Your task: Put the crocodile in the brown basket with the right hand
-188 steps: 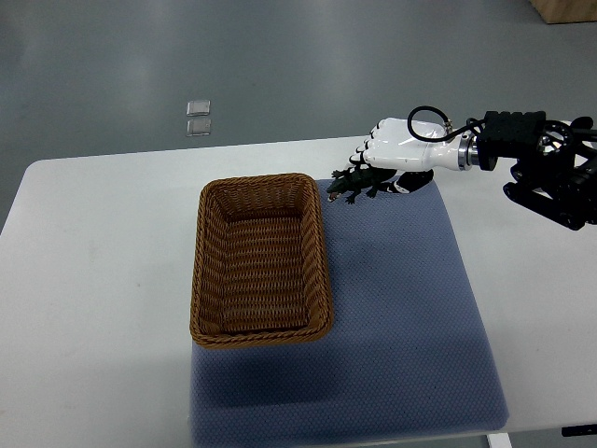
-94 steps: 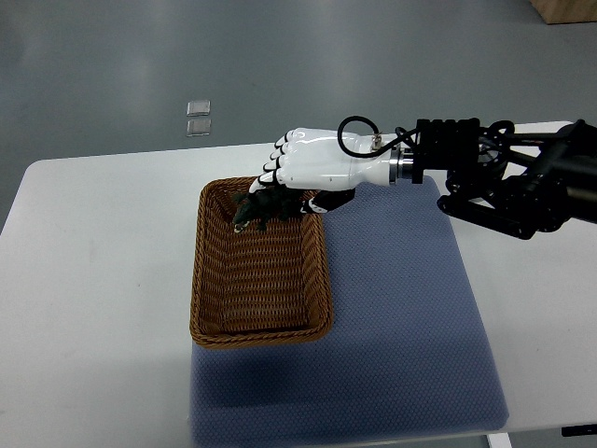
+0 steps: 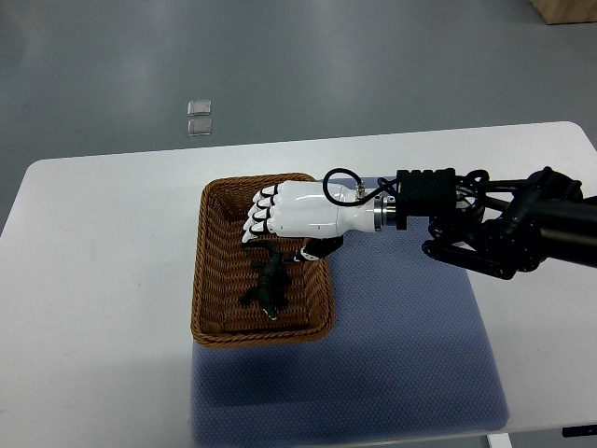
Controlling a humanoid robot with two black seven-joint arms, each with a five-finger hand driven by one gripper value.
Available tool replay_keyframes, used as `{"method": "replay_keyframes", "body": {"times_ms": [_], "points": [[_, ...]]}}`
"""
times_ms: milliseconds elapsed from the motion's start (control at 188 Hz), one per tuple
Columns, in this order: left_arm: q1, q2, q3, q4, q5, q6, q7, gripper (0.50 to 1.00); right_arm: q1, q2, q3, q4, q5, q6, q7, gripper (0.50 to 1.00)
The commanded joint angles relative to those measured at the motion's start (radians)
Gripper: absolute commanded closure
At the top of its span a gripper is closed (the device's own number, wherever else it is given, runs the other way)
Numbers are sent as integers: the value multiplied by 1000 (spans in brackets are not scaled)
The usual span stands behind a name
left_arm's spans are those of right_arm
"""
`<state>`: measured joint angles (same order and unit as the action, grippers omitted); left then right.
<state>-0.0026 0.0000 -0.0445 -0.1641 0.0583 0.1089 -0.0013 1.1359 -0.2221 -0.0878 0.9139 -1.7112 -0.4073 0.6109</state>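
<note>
Crocodile (image 3: pixel 268 285) now down inside brown basket (image 3: pixel 211 280), released; right hand (image 3: pixel 284 217) above, fingers loosened, holding nothing. Placement looks done.

White table (image 3: pixel 103 271) with blue mat (image 3: pixel 410 355) and brown basket (image 3: pixel 210 271) atop.

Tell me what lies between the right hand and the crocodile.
In the top view, only bare woven floor of the brown basket shows between the right hand and the crocodile.
</note>
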Motion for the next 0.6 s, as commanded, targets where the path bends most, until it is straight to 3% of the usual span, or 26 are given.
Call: {"method": "replay_keyframes", "body": {"times_ms": [0,155,331,592], "points": [[-1,0,0,0,0,0,0,500,4,-5,8,-9,7,-1,0,720],[-1,0,0,0,0,0,0,500,-1,-22,74,-9,93,24,0,701],[1,0,0,0,0,0,0,500,-5,-80,151,-9,303,123,0,687],[-1,0,0,0,0,0,0,500,-50,-157,178,-10,654,205,0,685]]}}
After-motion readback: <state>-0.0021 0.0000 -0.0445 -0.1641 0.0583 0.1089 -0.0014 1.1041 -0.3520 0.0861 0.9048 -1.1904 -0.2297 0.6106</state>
